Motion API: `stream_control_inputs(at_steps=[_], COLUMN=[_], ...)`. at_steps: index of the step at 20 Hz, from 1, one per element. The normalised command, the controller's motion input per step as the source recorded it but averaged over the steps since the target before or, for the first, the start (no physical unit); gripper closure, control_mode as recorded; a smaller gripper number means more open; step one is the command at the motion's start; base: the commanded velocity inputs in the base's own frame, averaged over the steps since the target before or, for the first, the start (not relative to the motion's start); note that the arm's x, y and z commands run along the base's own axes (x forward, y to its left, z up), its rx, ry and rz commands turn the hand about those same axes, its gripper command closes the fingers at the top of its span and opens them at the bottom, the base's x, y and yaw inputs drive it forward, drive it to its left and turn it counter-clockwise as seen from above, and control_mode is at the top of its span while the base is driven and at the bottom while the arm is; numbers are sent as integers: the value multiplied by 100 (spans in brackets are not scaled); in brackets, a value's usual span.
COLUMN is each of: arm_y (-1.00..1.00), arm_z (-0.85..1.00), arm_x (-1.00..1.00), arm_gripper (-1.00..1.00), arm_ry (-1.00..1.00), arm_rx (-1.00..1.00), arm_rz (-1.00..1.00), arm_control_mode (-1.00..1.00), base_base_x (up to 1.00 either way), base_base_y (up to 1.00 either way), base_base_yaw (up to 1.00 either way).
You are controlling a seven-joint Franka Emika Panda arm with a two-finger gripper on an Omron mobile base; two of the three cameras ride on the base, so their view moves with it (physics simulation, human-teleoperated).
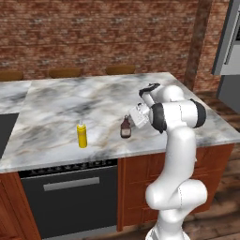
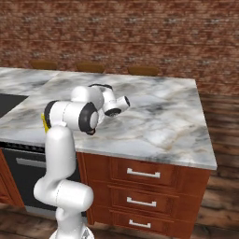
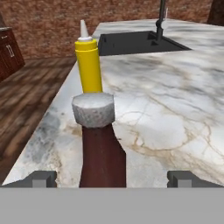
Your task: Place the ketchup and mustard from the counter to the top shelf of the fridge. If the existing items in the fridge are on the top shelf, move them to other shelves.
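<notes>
From the left base view, the ketchup bottle stands upright on the worktop near its front edge, just beside the end effector; the mustard stands to the left of the ketchup. From the right base view, the arm hides most. In the hand view, the ketchup rises between spread, empty fingertips, the mustard directly behind, the sink farther off.

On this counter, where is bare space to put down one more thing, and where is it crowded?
The marble counter is bare behind the mustard bottle, toward the brick wall, and on its broad right part. It is crowded near the front edge: the ketchup bottle stands close before the open gripper, with the mustard to its left. The sink takes the far end.
</notes>
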Motion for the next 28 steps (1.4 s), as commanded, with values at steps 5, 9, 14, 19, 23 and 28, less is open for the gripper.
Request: stream_control_inputs(at_steps=[5,9,14,19,23,28], arm_y=[4,28,30,12,0,0], arm_z=[-6,-7,-3,-3,0,21], arm_x=[12,0,0,0,0,-15], arm_gripper=[-100,-100,-100,100,100,100], arm_ry=[0,1,1,1,0,0], arm_rx=[0,-3,-3,-1,0,0], arm_rz=[0,2,1,0,0,0], arm_control_mode=[-100,-100,-100,-100,-100,-100], base_base_x=[0,0,0,0,0,0], base_base_y=[0,0,0,0,0,0], base_base_yaw=[0,0,0,0,0,0])
